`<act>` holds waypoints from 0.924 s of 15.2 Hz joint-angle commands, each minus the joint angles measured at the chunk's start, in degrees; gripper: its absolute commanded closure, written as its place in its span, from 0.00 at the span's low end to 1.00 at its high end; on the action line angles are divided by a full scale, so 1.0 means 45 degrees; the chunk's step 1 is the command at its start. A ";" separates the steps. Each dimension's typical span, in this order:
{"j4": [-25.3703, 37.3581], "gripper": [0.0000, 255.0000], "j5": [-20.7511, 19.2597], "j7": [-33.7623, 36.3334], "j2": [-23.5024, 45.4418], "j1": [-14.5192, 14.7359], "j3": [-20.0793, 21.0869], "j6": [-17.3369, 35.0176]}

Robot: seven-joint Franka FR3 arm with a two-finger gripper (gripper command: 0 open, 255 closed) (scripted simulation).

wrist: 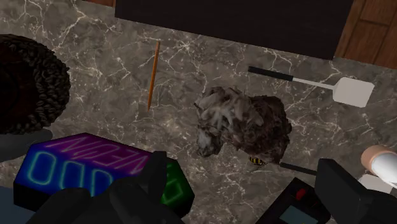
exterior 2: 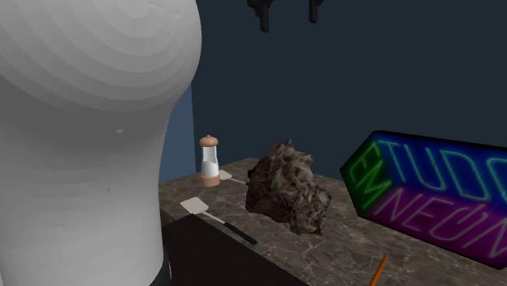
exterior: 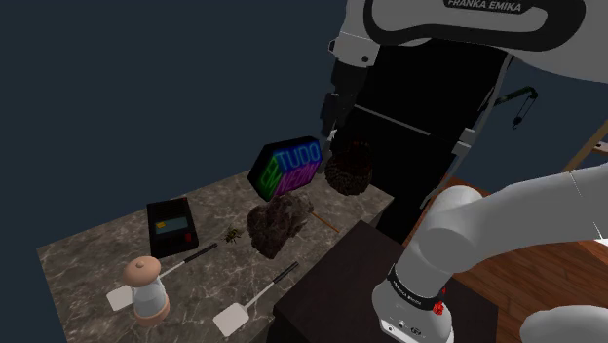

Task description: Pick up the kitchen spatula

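High above, we see the gripper (exterior: 329, 122) with jaws spread wide. The white-bladed spatula (exterior: 255, 298) lies flat at the marbled table's (exterior: 88, 263) near edge, beside the stand (exterior: 322, 292), touching neither jaw. We read "EM TUDO NEON" on a neon sign (exterior: 288, 164) and "FRANKA EMIKA" on the arm (exterior: 468, 15). A shaker (exterior 2: 210, 161) holds something white.
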 commanded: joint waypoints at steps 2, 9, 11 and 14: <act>-0.0039 0.00 -0.0014 -0.0253 0.0373 0.0115 0.0013 0.0389; 0.0097 0.00 -0.0117 -0.1950 0.3197 0.0879 0.0201 0.2918; 0.0256 0.00 -0.0155 -0.2409 0.4049 0.1076 0.0291 0.3566; 0.0584 0.00 -0.0232 -0.3068 0.5345 0.1353 0.0457 0.4466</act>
